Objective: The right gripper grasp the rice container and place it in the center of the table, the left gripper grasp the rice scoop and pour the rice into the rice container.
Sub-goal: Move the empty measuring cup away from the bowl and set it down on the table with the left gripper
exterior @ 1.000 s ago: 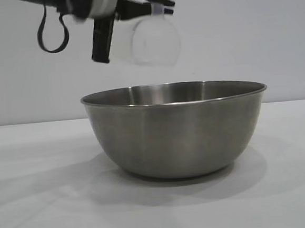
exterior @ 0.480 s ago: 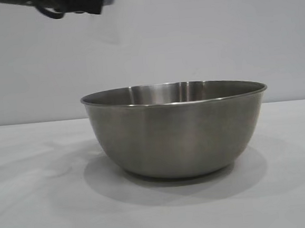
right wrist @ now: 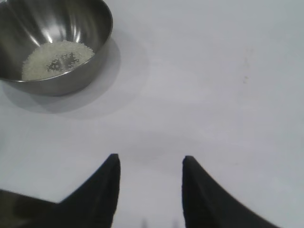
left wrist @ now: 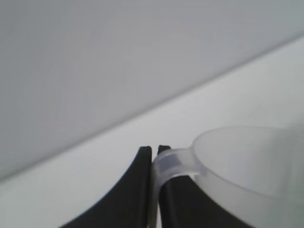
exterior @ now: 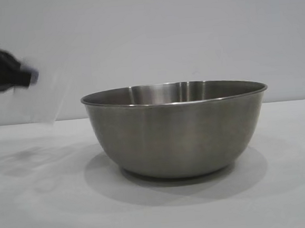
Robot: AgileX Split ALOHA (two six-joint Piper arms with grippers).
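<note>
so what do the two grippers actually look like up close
Both are matte black claws with two fingers each. The right gripper has broad fingers that curve inward and taper to sharp points. The left gripper shows the same black curved fingers with flat inner faces. From the exterior view it is only a dark blurred mass. No markings or cables show.

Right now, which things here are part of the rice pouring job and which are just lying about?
Job: rice container; rice inside it; rice scoop, clamped by left gripper; right gripper, jaws open and empty; table.
Lying about: nothing else visible.
</note>
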